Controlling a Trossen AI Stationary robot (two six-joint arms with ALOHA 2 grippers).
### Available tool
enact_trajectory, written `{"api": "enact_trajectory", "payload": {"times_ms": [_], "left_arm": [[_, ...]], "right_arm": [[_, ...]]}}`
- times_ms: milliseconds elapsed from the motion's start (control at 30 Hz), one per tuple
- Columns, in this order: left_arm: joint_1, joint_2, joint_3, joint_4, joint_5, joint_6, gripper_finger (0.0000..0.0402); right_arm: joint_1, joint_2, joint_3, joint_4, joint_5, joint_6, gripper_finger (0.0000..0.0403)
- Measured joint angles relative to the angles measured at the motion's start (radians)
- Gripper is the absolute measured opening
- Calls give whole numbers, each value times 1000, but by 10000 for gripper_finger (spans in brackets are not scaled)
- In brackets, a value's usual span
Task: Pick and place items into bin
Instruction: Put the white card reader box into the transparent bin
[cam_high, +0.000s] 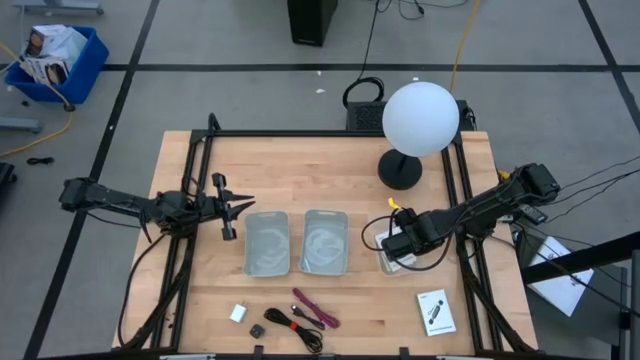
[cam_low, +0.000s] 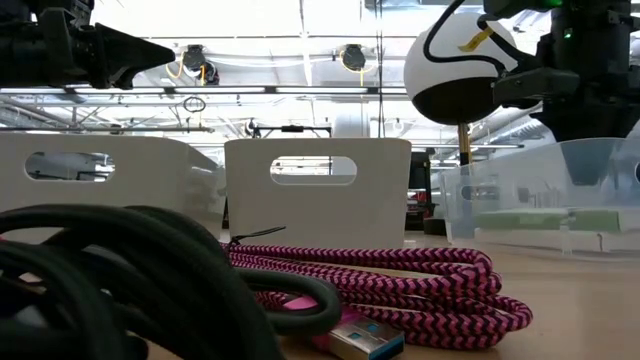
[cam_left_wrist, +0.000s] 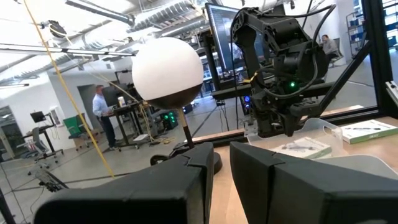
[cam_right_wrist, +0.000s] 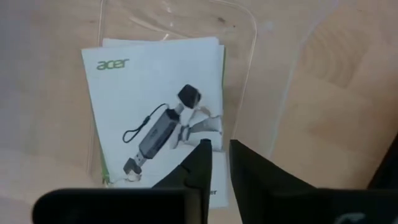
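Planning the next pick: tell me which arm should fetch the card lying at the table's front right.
Right, probably. The right gripper hovers over the clear bin on the same side as that white card. The left gripper waits across the table, beyond both grey bins.

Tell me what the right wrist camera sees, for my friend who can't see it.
A white card with a printed gadget picture lies inside a clear bin on the wooden table. The right tool hangs just above it, fingers nearly together.
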Motion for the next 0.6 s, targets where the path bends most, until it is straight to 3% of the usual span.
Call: {"api": "enact_trajectory", "payload": {"times_ms": [367,600], "left_arm": [[0,0,0,0,0,0,63],[0,0,0,0,0,0,63]], "right_arm": [[0,-23,0,-12,28,-67,121],[0,-144,0,-33,15,-69,184]]}}
